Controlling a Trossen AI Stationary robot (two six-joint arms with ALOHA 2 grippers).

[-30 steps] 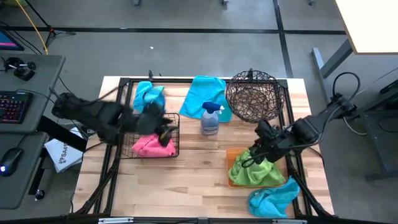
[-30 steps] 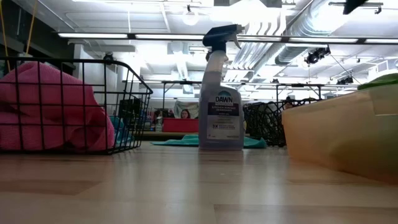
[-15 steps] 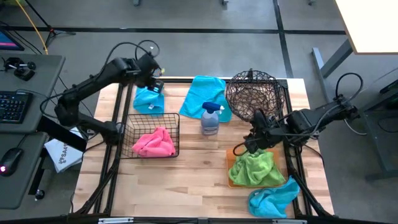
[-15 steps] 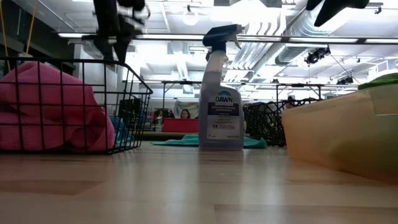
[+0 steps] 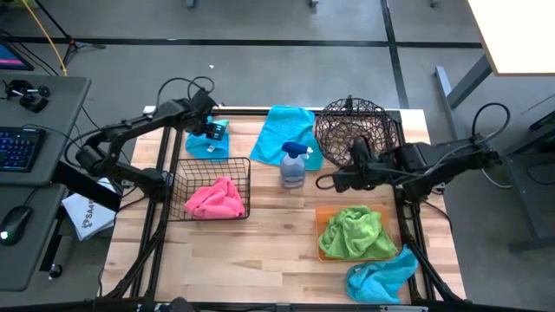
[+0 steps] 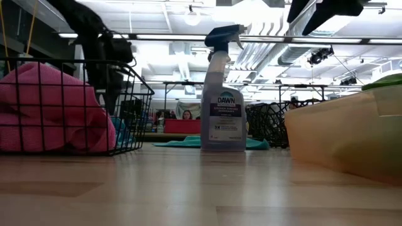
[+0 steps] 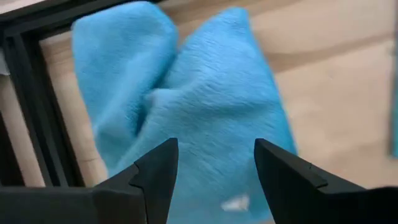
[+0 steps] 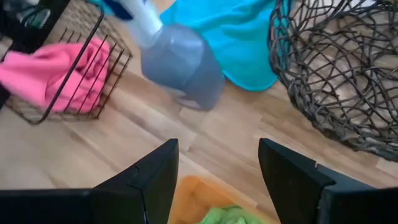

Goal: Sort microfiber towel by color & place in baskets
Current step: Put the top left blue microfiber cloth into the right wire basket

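High view: the left gripper (image 5: 211,130) hovers spread apart over a blue towel (image 5: 205,143) behind the black wire-grid basket (image 5: 198,208), which holds a pink towel (image 5: 214,198). The right gripper (image 5: 336,180), fingers apart and empty, hangs between the woven bowl basket (image 5: 354,132) and the orange tray (image 5: 323,232) holding a green towel (image 5: 352,230).

A pink towel (image 5: 214,198) fills the black wire-grid basket (image 5: 238,172), and a green towel (image 5: 351,231) covers the orange tray (image 5: 321,218). Three towels are bright blue (image 5: 207,143) (image 5: 285,133) (image 5: 380,275). The round woven-wire basket (image 5: 354,133) is dark brown, and the spray bottle (image 5: 293,165) is grey with a blue top.
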